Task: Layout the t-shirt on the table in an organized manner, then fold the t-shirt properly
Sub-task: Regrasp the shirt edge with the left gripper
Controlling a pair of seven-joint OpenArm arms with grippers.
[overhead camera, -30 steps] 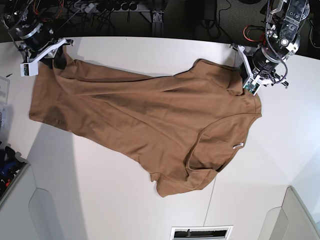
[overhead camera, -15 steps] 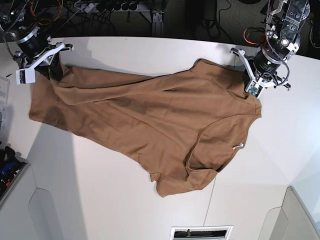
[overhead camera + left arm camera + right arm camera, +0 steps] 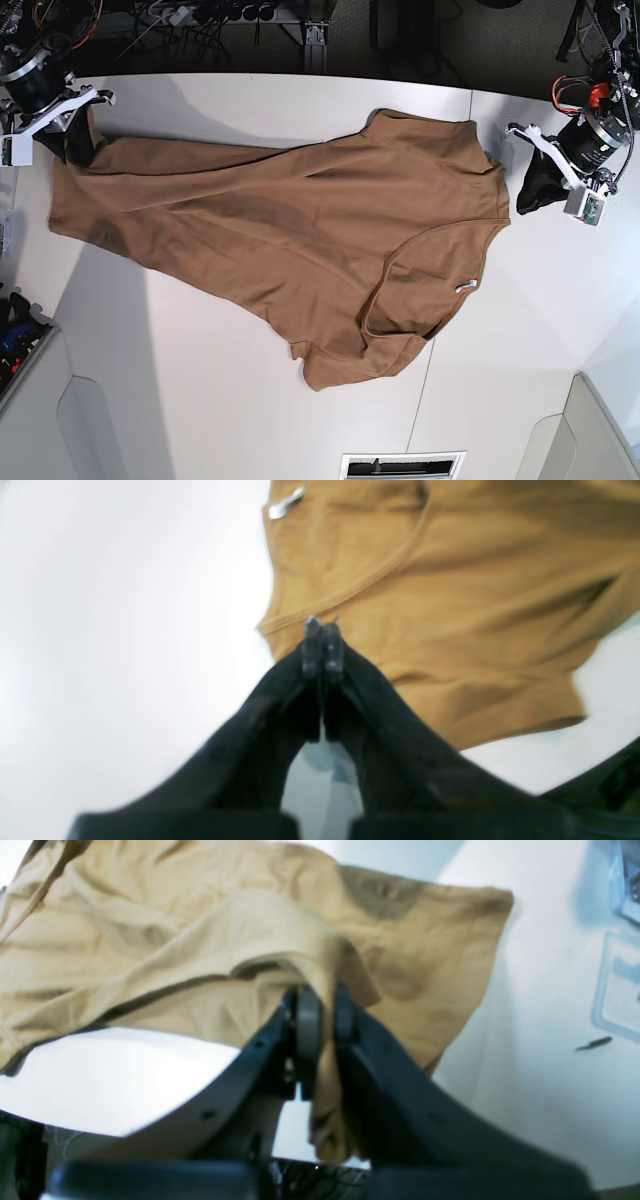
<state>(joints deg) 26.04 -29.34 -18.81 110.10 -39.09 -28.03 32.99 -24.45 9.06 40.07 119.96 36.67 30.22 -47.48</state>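
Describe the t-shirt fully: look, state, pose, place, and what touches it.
The t-shirt is plain tan-brown soft cloth, short-sleeved, with a small white tag at the collar. It lies spread diagonally on the white table, wrinkled and not yet folded, collar toward the left arm's side. The right pincer is shut on a bunched corner. The left pincer is shut with no cloth between its tips, beside the shirt's edge.

The base view looks straight down from high up; both wrist views sit low and close, sharing the tan-brown soft cotton t-shirt [image 3: 290, 240] at 12 o'clock.
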